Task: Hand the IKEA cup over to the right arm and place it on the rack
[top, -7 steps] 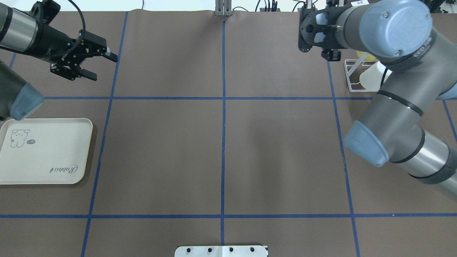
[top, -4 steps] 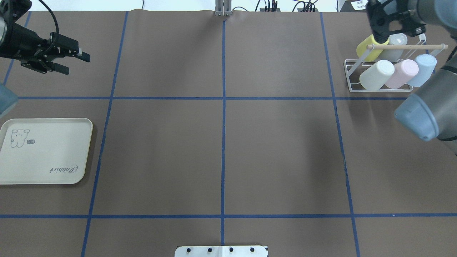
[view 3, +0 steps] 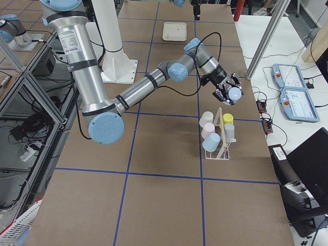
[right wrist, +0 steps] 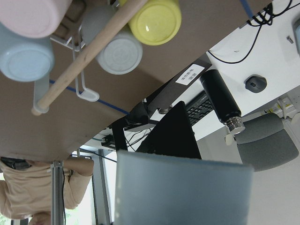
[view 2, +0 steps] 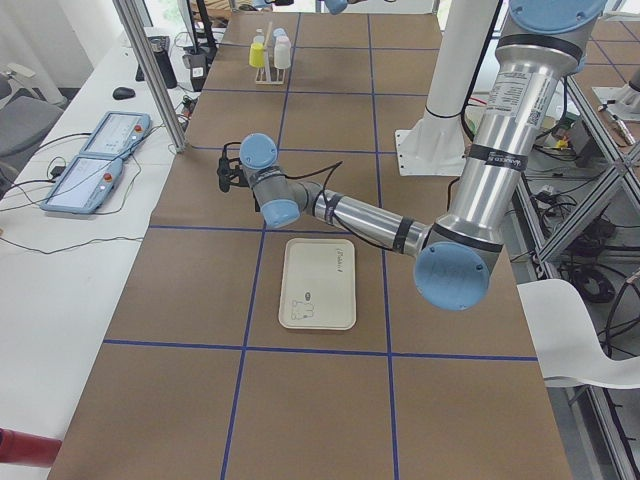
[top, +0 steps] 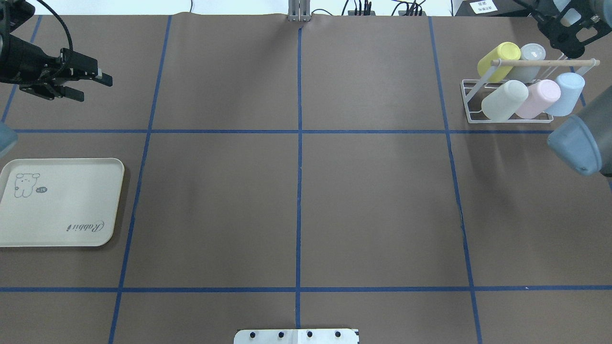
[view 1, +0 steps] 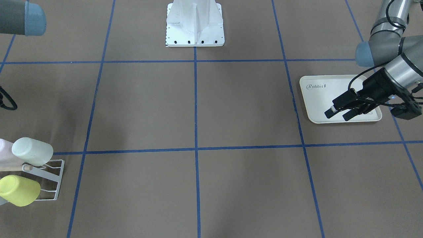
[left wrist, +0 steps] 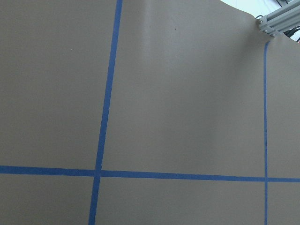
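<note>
Both the left arm (view 2: pixel 350 212) and the right arm (view 3: pixel 138 89) are silver-grey jointed tubes with round pale-blue caps and thin black rings, mounted on a white flared pedestal (view 1: pixel 195 24) with dark screws along its foot. The left gripper (view 1: pixel 337 115) is slim, black and white-tipped, trailing a looping black cable (view 1: pixel 358 75); the right gripper (view 3: pixel 230 92) is black and blockier.

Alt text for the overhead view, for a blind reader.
Five pastel cups hang on a white rack at top right; past it, the right gripper grips a pale-blue cup. Top left: the open left gripper, a cream tray below.
</note>
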You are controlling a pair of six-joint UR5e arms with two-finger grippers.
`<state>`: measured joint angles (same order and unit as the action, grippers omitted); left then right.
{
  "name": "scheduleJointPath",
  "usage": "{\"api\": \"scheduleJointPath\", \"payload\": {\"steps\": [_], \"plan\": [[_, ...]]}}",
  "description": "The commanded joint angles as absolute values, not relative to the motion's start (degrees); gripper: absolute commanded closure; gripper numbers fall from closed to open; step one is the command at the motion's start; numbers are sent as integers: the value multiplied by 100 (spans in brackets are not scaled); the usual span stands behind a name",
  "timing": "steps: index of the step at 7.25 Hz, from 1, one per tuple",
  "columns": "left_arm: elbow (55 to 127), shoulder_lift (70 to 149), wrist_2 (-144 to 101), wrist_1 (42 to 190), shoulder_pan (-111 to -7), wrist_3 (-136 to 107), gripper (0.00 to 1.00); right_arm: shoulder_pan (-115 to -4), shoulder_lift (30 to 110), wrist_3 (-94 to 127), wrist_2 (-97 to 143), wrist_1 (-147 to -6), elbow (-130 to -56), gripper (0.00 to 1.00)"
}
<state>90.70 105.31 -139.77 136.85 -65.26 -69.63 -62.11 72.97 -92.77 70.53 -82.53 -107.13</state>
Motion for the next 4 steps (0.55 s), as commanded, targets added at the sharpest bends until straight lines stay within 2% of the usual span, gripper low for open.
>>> {"api": "scheduleJointPath", "payload": {"steps": [1,4], "plan": [[9070,10512,-13975,13685,-6513,-6961,0,-6223,7417,-9632,6838,-7738,-10189,67],[9079,10441,-13975,13693,-6495,-6961,0,-6328,7523,-9694,6838,-6264,-9049,58]]}}
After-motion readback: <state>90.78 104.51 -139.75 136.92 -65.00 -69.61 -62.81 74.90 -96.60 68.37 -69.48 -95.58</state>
